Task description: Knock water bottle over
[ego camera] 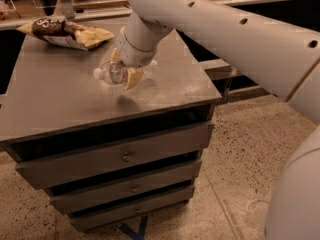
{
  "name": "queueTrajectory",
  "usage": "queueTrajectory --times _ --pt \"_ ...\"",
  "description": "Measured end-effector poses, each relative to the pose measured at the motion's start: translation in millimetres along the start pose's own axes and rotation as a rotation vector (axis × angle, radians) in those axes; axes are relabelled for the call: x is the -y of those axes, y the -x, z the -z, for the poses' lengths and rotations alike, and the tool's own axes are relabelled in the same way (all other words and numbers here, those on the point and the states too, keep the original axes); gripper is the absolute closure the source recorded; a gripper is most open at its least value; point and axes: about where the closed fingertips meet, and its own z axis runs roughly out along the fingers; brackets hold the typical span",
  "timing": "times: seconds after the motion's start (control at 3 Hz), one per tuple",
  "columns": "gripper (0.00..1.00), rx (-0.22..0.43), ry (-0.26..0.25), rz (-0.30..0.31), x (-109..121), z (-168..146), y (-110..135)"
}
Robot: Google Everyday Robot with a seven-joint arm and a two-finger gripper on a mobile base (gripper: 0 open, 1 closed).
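Where the white jointed arm [225,29] ends over the middle of the counter, the end effector [124,70] opens its two tan fingers around a small clear ribbed plastic water bottle [111,73]. One finger shows above the bottle and the other below it. The water bottle lies roughly level, with its white cap [98,74] pointing to the picture's left and its clear base jutting out to the right of the wrist. The label band is hard to read, and the white cylindrical wrist hides part of the bottle toward its base. A soft shadow [125,100] falls on the counter just below the bottle; whether the bottle touches the surface cannot be told.

The grey flat-topped counter [60,104] is a low cabinet, with three grey drawers stacked in its front. The top drawer [165,151] has a small round knob, as do the two beneath it.

Near the far left corner of the top lies a crumpled brown and cream snack packet [65,31], well apart from the bottle.

The arm enters from the upper right and is cut off by the picture's edge, and a broad white part of the robot's body [300,194] fills the lower right corner.

A speckled tan floor [240,149] surrounds the cabinet, and blue tape [135,229] shows at the bottom edge, partly cropped.

Dark shelving behind the counter is too dim to make out.
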Motion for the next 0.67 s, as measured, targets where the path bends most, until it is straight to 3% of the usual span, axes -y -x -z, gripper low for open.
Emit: queueTrajectory --times 0.67 --pt "0.35 0.020 0.001 -0.021 0.0 -1.6 1.2"
